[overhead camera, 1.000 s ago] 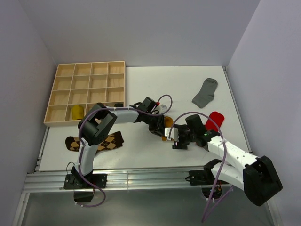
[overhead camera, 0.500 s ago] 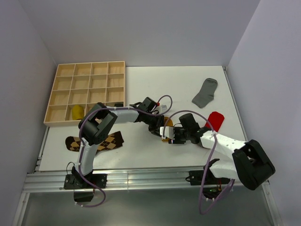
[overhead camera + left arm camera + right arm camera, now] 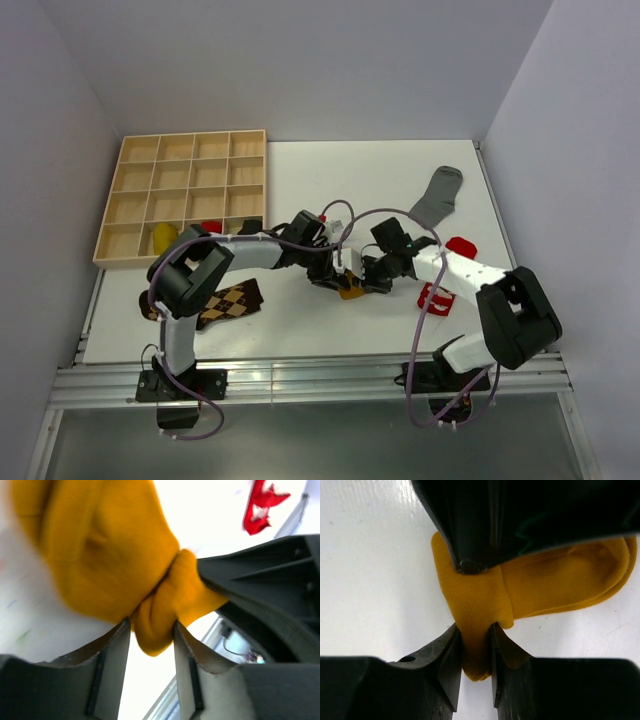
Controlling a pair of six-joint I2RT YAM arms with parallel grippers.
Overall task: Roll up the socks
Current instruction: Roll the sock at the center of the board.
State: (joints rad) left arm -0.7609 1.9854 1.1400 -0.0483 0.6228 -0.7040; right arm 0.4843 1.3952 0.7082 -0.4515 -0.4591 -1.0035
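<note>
At frame centre of the top view, the left claw [image 3: 150, 632] and right claw [image 3: 476, 630] meet on the mustard-orange cloth sock [image 3: 351, 290], which lies on the white counter [image 3: 300, 180]. The right claw clenches a fold of it, while the left claw is opening around another; this roll looks barely begun. One yellow rolled bundle [image 3: 163, 237] sits in the wooden compartment tray [image 3: 195, 133], bottom row, second cell from left. Flat grey sock [image 3: 437, 195] (upper right), red sock [image 3: 457, 246] and brown argyle sock [image 3: 230, 303] (lower left) lie unrolled.
</note>
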